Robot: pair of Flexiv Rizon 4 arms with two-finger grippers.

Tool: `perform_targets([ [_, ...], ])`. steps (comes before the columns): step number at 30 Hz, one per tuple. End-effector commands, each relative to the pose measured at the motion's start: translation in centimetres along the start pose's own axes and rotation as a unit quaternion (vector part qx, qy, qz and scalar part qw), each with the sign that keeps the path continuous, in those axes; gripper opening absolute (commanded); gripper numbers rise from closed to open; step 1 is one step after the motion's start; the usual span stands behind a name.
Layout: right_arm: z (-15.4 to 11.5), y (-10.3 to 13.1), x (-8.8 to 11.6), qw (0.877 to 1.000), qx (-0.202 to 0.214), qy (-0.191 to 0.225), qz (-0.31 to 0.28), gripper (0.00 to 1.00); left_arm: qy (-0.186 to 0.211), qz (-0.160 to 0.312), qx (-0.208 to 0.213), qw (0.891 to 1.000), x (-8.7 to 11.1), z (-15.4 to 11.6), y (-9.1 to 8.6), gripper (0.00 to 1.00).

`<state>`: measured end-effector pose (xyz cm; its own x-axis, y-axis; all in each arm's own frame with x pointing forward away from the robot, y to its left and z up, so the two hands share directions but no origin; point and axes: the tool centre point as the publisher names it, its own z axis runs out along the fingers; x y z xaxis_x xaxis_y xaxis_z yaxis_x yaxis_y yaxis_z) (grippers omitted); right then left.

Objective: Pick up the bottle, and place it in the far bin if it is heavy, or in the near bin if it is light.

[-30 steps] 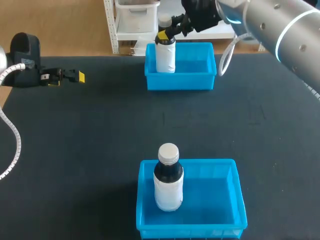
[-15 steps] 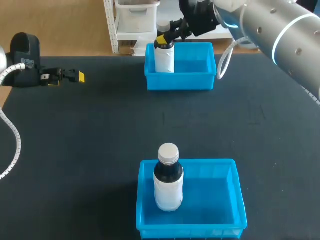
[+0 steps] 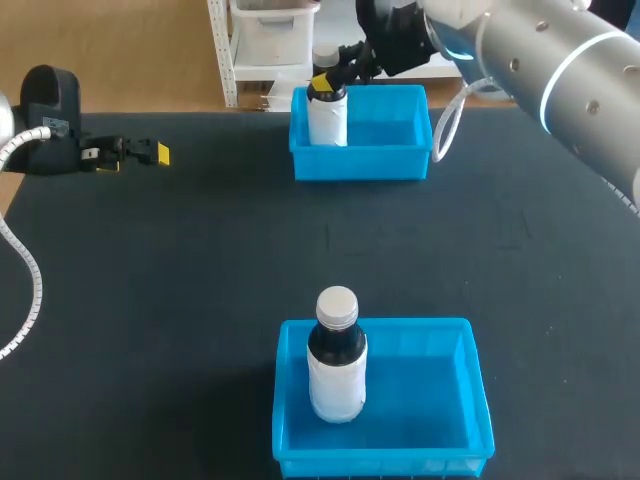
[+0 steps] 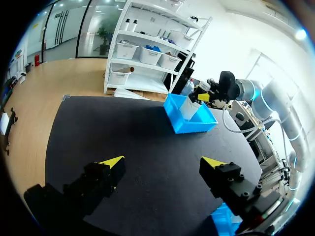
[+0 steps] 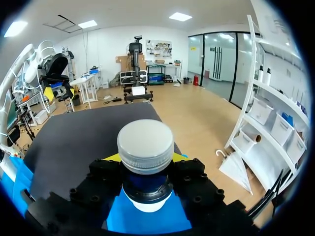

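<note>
Lowered by the right gripper [image 3: 327,82], which pinches its neck, the bottle [image 3: 327,120] sits deeper in the far bin [image 3: 400,162]. Release appears next; the left gripper [image 4: 162,164] rests spread.

A matte black table [image 3: 180,300] stands on a light wooden floor [image 3: 130,50]. Beyond its far edge rises a white metal shelving rack [image 3: 262,45]. The room has white walls [image 5: 110,44], tall glass doors [image 5: 216,61] and rectangular ceiling light panels [image 5: 88,23].
</note>
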<state>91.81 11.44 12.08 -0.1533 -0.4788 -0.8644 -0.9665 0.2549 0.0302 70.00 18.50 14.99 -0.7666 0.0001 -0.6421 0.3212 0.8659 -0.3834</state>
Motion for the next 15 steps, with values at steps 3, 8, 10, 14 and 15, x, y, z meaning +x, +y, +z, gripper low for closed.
perform_targets([
  [3, 0.4, -1.1, -0.2, 0.994, -0.109, 0.011, 0.007, 1.00, 0.000, 0.000, 0.000, 1.000, 0.0, 0.0, 0.0, 1.00],
  [8, -0.3, -1.1, 0.0, 0.994, -0.106, 0.016, 0.012, 1.00, 0.000, 0.000, 0.000, 1.000, 0.0, 0.0, 0.0, 1.00],
  [10, -0.8, -1.0, 0.2, 0.995, -0.099, 0.024, 0.013, 1.00, 0.000, 0.000, 0.000, 1.000, 0.0, 0.0, 0.0, 1.00],
  [14, -2.6, -0.7, 0.9, 0.995, -0.089, 0.032, 0.020, 1.00, 0.000, 0.000, 0.000, 1.000, 0.0, 0.0, 0.0, 1.00],
  [15, -3.2, -0.6, 1.1, 0.996, -0.085, 0.035, 0.021, 1.00, 0.000, 0.000, 0.000, 1.000, 0.0, 0.0, 0.0, 1.00],
])
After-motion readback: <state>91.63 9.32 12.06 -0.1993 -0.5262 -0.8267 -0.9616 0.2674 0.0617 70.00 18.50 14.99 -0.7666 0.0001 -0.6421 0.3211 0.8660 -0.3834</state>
